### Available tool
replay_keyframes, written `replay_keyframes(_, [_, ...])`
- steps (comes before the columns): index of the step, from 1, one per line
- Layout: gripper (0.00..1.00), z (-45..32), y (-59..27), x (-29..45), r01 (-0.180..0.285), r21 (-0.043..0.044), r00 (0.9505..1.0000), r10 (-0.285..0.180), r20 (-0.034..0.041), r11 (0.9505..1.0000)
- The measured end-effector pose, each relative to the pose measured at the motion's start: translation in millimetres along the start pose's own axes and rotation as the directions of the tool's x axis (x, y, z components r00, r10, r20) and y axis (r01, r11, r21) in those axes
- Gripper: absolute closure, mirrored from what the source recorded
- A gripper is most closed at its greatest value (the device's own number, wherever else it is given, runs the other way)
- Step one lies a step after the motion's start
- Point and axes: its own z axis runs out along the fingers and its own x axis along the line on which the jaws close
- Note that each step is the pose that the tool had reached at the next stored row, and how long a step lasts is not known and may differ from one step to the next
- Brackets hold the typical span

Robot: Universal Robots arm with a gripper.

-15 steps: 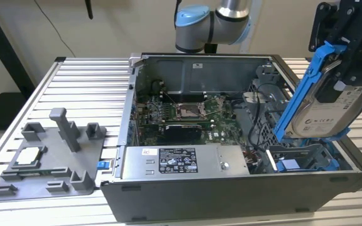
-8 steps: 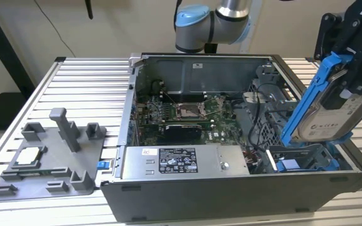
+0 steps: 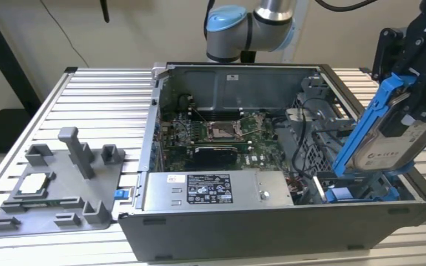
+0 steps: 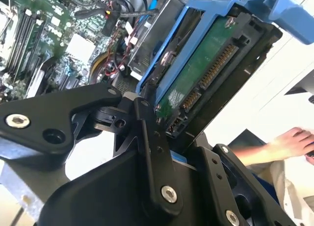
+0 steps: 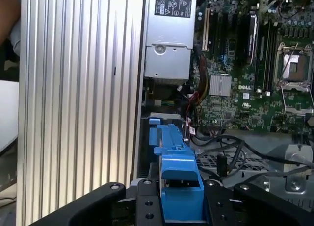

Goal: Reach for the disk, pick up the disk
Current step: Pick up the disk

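Note:
The disk (image 3: 392,143) is a silver drive with a white label in a blue frame. It hangs tilted, nearly on edge, above the open computer case (image 3: 272,227) at the exterior view's right. My black gripper (image 3: 411,102) is shut on its upper part. In the second wrist view the disk's green circuit-board side (image 4: 201,74) faces the camera, with the black fingers (image 4: 153,152) clamped at its near end. The first wrist view shows the disk's blue frame (image 5: 177,184) edge-on between the fingers.
A blue bracket (image 3: 361,194) sits in the case's bay under the disk. The motherboard (image 3: 213,133) and silver power supply (image 3: 213,191) lie inside the case. A grey fixture (image 3: 57,183) with a small chip stands at the exterior view's left. A person's hand (image 4: 289,140) is nearby.

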Motion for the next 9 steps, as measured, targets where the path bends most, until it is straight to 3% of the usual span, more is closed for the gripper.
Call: replay_keyframes(9, [1.00,2.5,-0.2,0.0,0.000,0.0000,1.0000,0.000,0.0001,1.0000])
